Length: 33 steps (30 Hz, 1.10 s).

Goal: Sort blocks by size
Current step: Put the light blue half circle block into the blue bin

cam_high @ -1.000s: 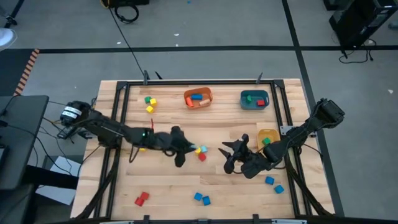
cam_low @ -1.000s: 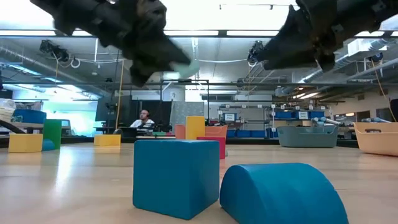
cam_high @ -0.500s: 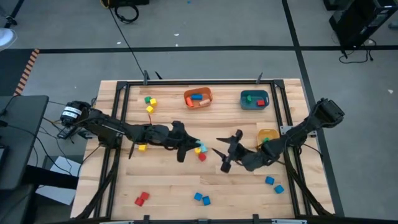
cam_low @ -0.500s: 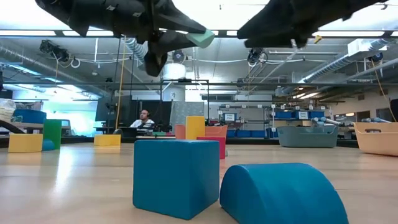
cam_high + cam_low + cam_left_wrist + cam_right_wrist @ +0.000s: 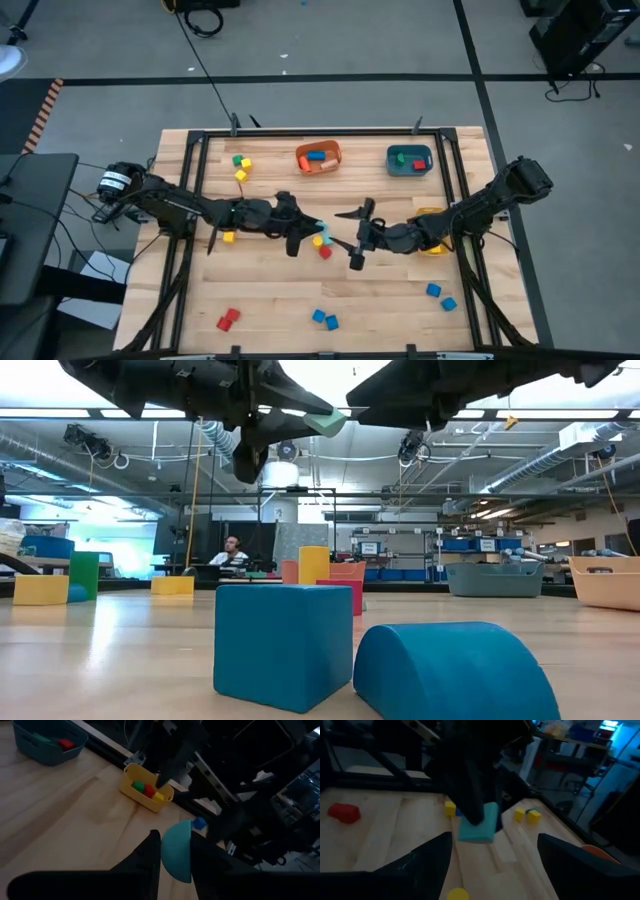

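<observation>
My left gripper (image 5: 308, 231) is over the middle of the table, shut on a light teal half-round block (image 5: 175, 851), which also shows in the low view (image 5: 322, 422) and the right wrist view (image 5: 479, 827). My right gripper (image 5: 342, 232) faces it from the right, wide open and empty. Its fingers (image 5: 427, 862) stand apart from the block and touch nothing. On the table below lie a red block (image 5: 324, 252) and a small yellow one (image 5: 318, 241). My left gripper pinches the half-round block by two opposite sides (image 5: 165, 851) between its two fingers. The fingers reach about level from the table's left, pointing toward its right edge. The block's rounded edge sticks out past the fingertips. The block is lifted clear of the table.
An orange bin (image 5: 318, 158) and a teal bin (image 5: 409, 160) stand at the far edge. A yellow bin (image 5: 432, 218) with blocks is at the right, partly under my right arm. Loose blocks lie far left (image 5: 240, 165), near left (image 5: 228, 318), near middle (image 5: 322, 318) and near right (image 5: 440, 296).
My left gripper has risen and gone a little toward the table's right edge with the teal block, now held high and clear. My right gripper has swung toward the table's left, up to the left gripper, opening wide.
</observation>
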Motion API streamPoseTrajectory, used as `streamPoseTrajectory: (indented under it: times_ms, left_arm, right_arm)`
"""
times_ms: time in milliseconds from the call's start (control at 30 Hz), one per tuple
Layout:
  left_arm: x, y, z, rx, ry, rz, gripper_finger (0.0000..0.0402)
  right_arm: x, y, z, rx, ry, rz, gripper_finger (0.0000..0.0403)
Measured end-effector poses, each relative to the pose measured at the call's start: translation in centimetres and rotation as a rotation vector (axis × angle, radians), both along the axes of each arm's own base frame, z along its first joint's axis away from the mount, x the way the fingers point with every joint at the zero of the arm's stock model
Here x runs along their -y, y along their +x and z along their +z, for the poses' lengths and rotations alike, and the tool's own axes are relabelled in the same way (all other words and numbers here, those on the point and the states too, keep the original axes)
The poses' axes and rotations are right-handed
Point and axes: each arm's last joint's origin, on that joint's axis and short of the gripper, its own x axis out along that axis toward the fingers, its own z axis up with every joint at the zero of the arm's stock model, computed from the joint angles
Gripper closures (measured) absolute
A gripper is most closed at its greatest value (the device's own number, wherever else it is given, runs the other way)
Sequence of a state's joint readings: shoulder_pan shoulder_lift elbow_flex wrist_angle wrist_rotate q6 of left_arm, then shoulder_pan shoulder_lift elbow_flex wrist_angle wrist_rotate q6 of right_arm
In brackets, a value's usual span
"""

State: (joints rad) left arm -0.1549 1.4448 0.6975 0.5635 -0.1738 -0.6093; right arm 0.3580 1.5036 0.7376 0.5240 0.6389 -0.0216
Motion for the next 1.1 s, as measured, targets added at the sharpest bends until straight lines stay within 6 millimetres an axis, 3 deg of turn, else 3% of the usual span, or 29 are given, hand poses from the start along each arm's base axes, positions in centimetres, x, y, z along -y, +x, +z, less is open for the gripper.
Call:
streamPoseTrajectory:
  times_ms: [200, 467, 667, 833, 1100]
  left_arm:
    - [0.1, 0.0, -0.1, -0.014, 0.063, -0.041, 0.0312]
    - [0.3, -0.4, -1.4, -0.15, 0.063, -0.166, 0.0312]
    - [0.7, -0.9, -2.4, -0.259, 0.048, -0.307, 0.0312]
    - [1.0, -1.1, -2.7, -0.266, 0.113, -0.483, 0.0312]
    - [1.0, -1.5, -3.2, -0.304, 0.241, -0.545, 0.0312]
  right_arm:
    - [-1.4, 1.0, -0.8, -0.007, 0.016, 0.047, 0.0087]
    - [-4.9, 4.6, -1.7, -0.127, -0.38, 0.002, 0.0098]
    - [-6.7, 6.4, -1.9, -0.2, -0.484, 0.119, 0.0107]
    - [-7.2, 7.3, -3.4, -0.333, -0.519, 0.211, 0.0112]
    - [-7.5, 7.6, -3.7, -0.341, -0.531, 0.225, 0.0123]
